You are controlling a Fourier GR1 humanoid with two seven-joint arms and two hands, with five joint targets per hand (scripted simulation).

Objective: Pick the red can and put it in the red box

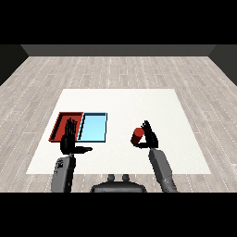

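A red can [137, 136] stands upright on the white table [125, 104], right of the two trays. My right hand [149, 136] is right beside the can on its right, fingers straight and pointing up, thumb reaching toward the can; it looks open and touches or nearly touches it. The red tray [60, 121] lies at the left with nothing visible in it. My left hand [69, 139] is open, fingers straight up and thumb out to the right, over the red tray's near edge and hiding part of it.
A light blue tray [94, 127] lies directly right of the red tray, between it and the can. Bare table spreads behind and to the right of the can. Wooden floor surrounds the table.
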